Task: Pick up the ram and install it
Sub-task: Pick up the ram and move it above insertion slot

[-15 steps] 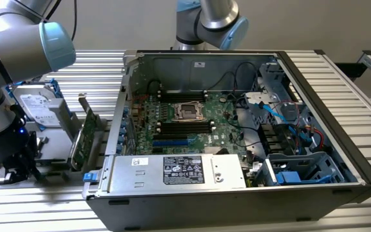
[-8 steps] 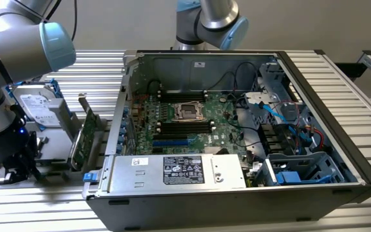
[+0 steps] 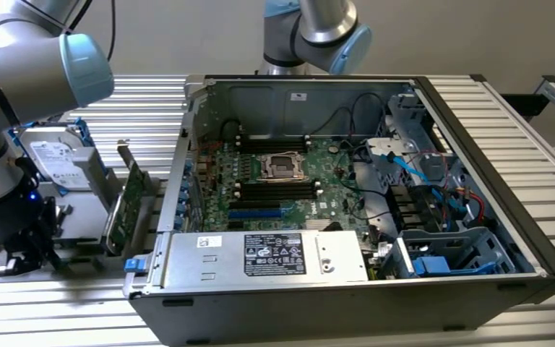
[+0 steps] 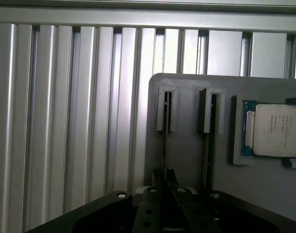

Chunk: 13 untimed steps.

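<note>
The ram (image 4: 165,141) stands on edge in one slot of a grey holder (image 4: 186,160) and appears as a thin dark strip. My gripper (image 4: 164,180) is down over it, its two black fingers (image 4: 156,180) pressed against either side of the strip, shut on it. A second thin stick (image 4: 209,141) stands in the neighbouring slot. In the exterior view my gripper (image 3: 29,249) hangs low over the holder (image 3: 75,217) at the exterior view's left, outside the open computer case (image 3: 355,188). The motherboard's black memory slots (image 3: 272,191) lie beside the processor socket (image 3: 282,165).
A processor chip (image 4: 274,128) lies in a recess of the holder near the sticks. A wide green expansion card (image 3: 128,206) and a hard drive (image 3: 56,155) stand between my arm and the case wall. A power supply (image 3: 268,253) and blue cables (image 3: 432,181) crowd the case. A ribbed aluminium table (image 4: 65,121) lies underneath.
</note>
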Motion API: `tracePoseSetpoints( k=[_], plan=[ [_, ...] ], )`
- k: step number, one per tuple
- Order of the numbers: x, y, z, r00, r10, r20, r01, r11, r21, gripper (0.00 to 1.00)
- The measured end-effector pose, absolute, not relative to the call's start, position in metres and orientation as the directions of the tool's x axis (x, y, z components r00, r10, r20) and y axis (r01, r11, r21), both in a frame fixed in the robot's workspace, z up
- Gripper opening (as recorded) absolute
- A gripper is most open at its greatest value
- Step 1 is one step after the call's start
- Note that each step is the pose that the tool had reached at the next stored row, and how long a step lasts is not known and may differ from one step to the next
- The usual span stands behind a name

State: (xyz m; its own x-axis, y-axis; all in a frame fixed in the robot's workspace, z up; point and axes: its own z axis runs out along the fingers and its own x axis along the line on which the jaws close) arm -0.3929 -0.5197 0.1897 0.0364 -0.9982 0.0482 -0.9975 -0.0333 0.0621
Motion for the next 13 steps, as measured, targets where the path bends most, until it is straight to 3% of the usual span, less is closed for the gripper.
tracePoseSetpoints(
  k=[13],
  plan=[
    [-0.3926, -0.5195, 0.1908, -0.002, -0.999, 0.047, -0.998, 0.005, 0.061, 0.14]
  ],
)
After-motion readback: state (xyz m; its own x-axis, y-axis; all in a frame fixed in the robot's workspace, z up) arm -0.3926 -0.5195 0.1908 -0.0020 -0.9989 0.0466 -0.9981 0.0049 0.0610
